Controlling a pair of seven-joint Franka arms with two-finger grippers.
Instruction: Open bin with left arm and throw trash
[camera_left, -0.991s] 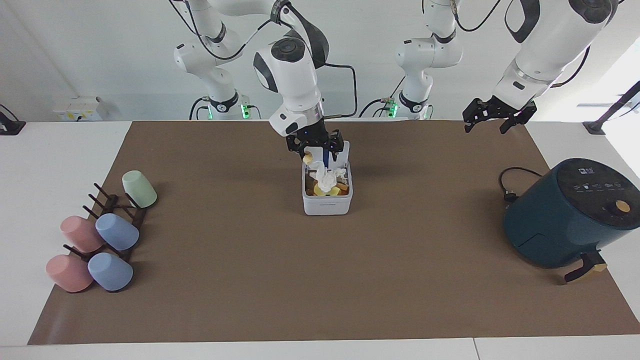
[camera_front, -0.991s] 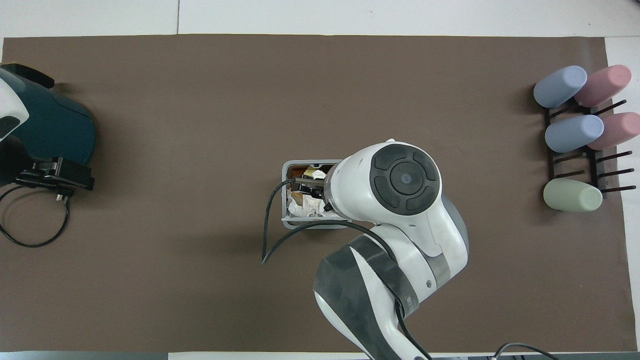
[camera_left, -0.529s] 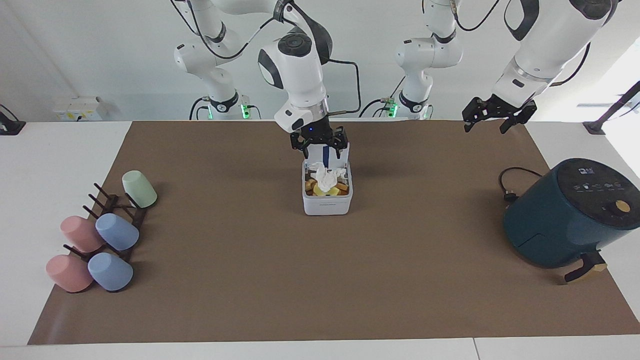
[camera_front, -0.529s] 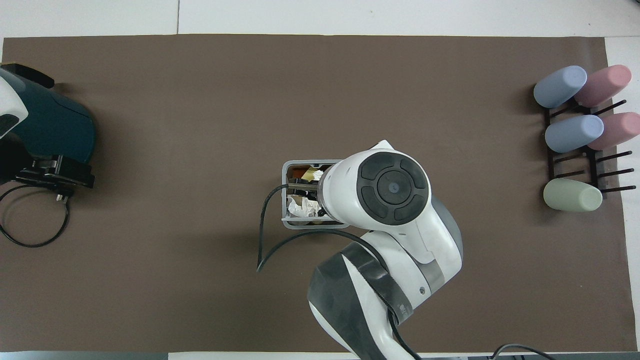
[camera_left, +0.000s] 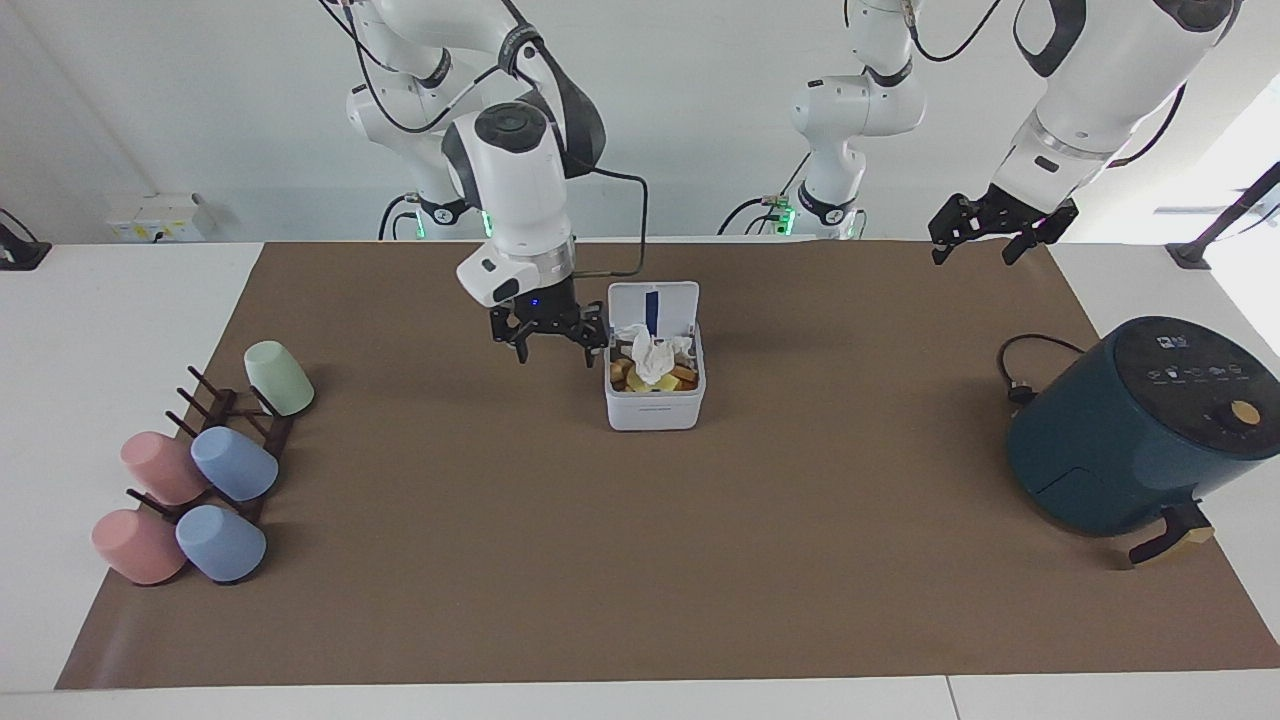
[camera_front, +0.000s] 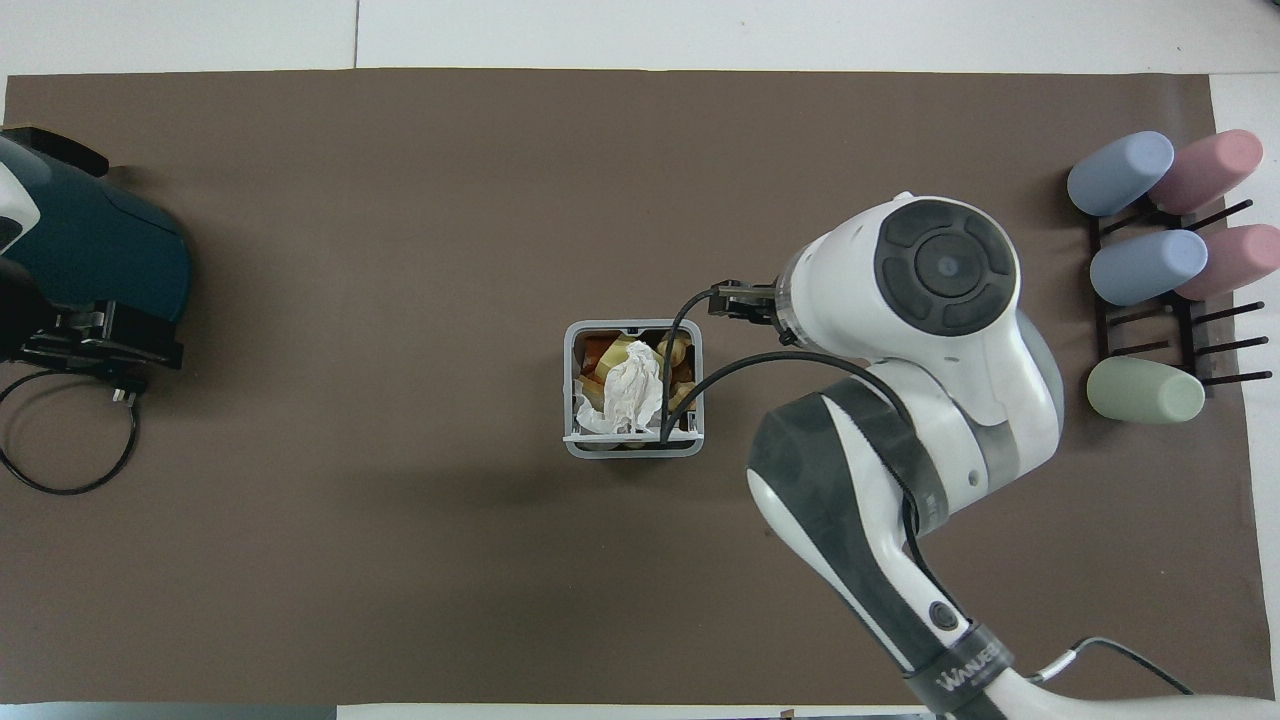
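Mid-mat sits the bin (camera_left: 655, 400), lid up, tissue (camera_left: 652, 357) and yellow lumps (camera_left: 636, 380) inside. Right gripper (camera_left: 548, 338) hangs empty beside it, fingers spread; that arm's sleeve reads "WANDELBOTS"-ish. Left gripper (camera_left: 1000, 230) waits, spread, above the mat's corner near the air fryer (camera_left: 1140, 430).

We see a white table (camera_left: 130, 330) covered by a brown mat (camera_left: 640, 560). On the mat stand the open white bin (camera_left: 655, 405) at the middle, a teal air fryer (camera_left: 1130, 430) toward the left arm's end, and a rack of pastel cups (camera_left: 215, 470) toward the right arm's end.
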